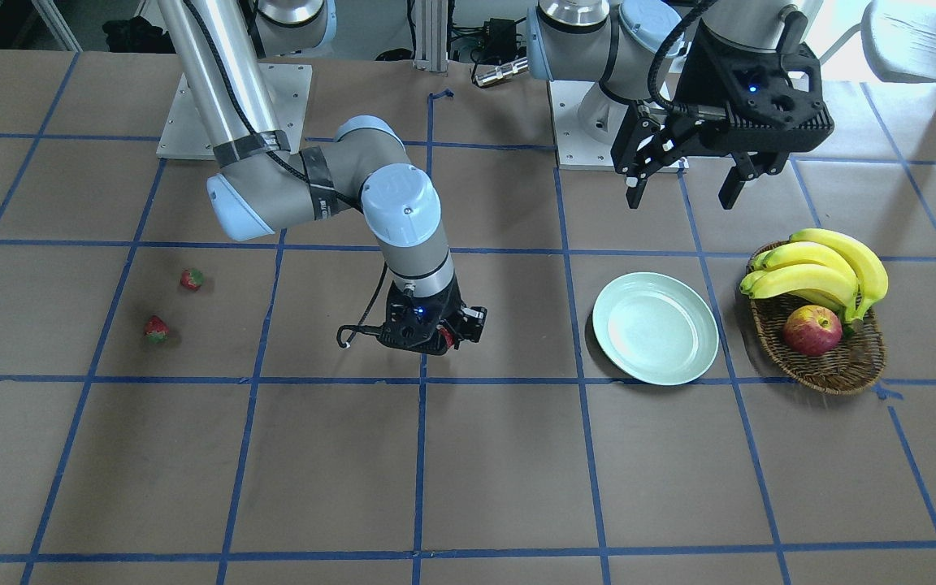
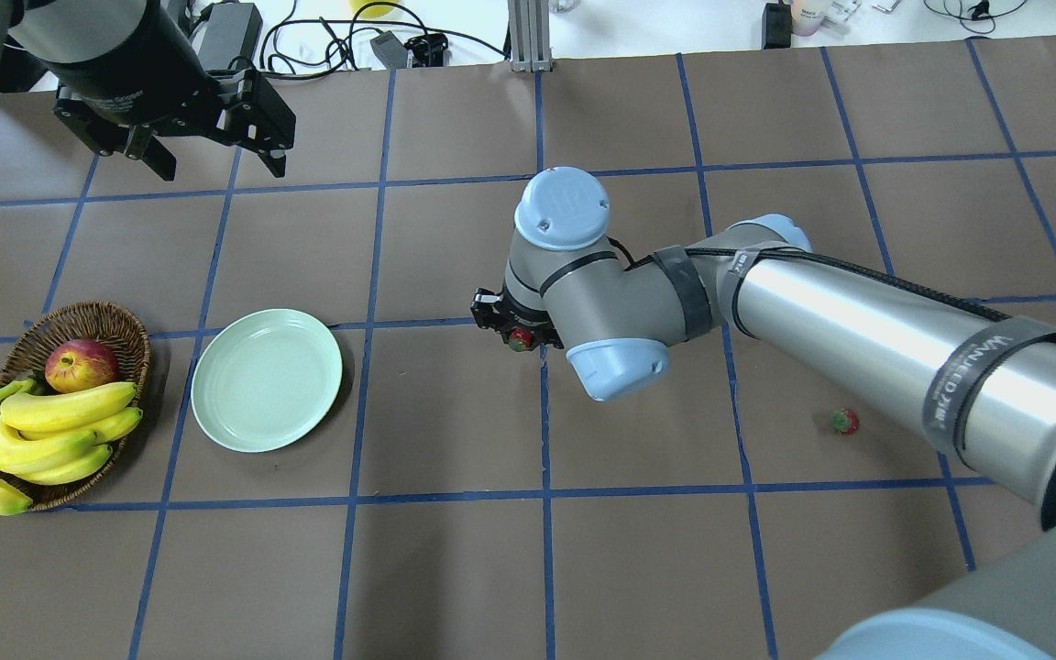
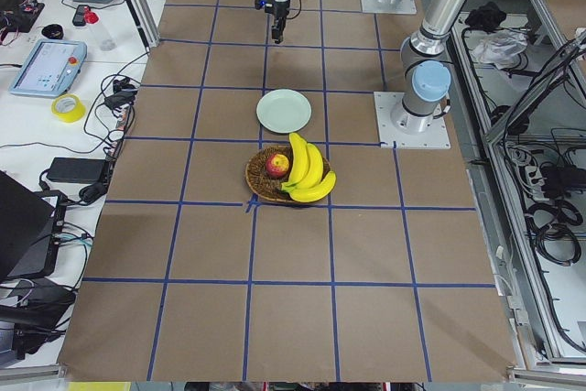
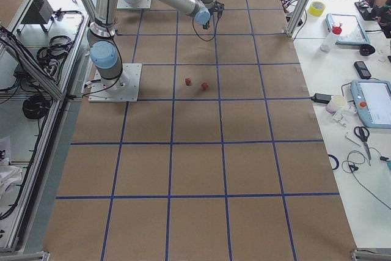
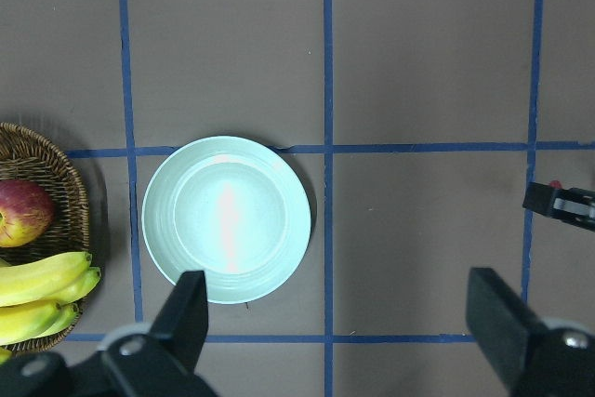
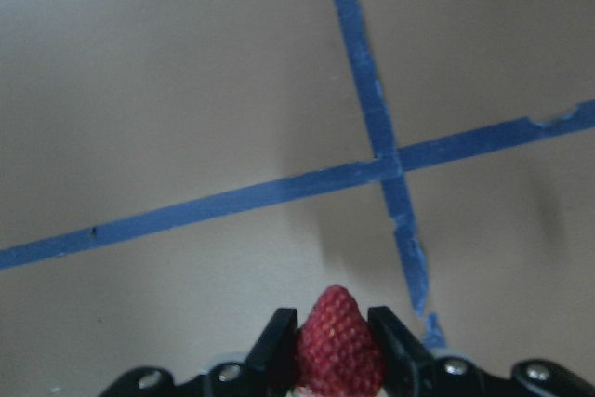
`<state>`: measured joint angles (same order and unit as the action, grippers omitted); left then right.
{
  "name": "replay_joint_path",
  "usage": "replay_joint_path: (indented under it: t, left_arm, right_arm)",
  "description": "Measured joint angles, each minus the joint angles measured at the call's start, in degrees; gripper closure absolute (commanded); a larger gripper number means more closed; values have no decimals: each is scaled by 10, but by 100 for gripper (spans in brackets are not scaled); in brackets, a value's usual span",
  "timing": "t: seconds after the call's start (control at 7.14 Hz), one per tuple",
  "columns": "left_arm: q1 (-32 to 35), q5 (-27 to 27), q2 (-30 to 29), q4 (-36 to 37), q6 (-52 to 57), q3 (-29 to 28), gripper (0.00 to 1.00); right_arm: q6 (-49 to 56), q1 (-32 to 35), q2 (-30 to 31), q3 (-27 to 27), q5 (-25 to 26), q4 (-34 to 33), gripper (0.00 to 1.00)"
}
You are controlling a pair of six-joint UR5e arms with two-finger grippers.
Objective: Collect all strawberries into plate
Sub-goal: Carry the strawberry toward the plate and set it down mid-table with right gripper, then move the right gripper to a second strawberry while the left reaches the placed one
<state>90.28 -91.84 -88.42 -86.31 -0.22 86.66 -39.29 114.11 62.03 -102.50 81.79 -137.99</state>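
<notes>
Over a blue tape crossing at mid-table, the right gripper (image 2: 517, 337) is clamped on one strawberry (image 6: 338, 341), a finger pressing each side. The berry's long axis runs along the fingers, with its pointed tip out beyond them. It is well apart from the plate (image 2: 216, 403). The left gripper (image 1: 683, 195) hangs spread wide and holds nothing. Two other strawberries (image 1: 191, 279) (image 1: 156, 329) lie on the table.

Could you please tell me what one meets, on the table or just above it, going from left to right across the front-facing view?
lower strawberry → upper strawberry → right pincer, shut on the held strawberry → plate → wicker basket
</notes>
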Motion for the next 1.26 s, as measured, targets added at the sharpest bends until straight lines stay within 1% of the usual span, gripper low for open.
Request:
replay_joint_path:
  t: [0.14,0.28,0.7,0.84,0.98,1.12,1.26]
  left_arm:
    - [0,0,0,0,0,0,0]
    - [0,0,0,0,0,0,0]
    - [0,0,-1,0,1,0,0]
    - [0,0,-1,0,2,0,0]
    - [1,0,-2,1,3,1,0]
    - [2,0,-4,4,3,1,0]
    - [4,2,-6,7,1,3,0]
  right_arm:
    - [-7,8,-13,10,0,0,11]
    - [-7,11,-19,13,1,0,0]
    - [5,11,-15,10,10,5,0]
    - [28,4,0,10,14,23,0]
    - [67,-18,27,8,26,59,0]
    - [117,-56,65,0,45,106,0]
    - [168,-98,106,-21,59,137,0]
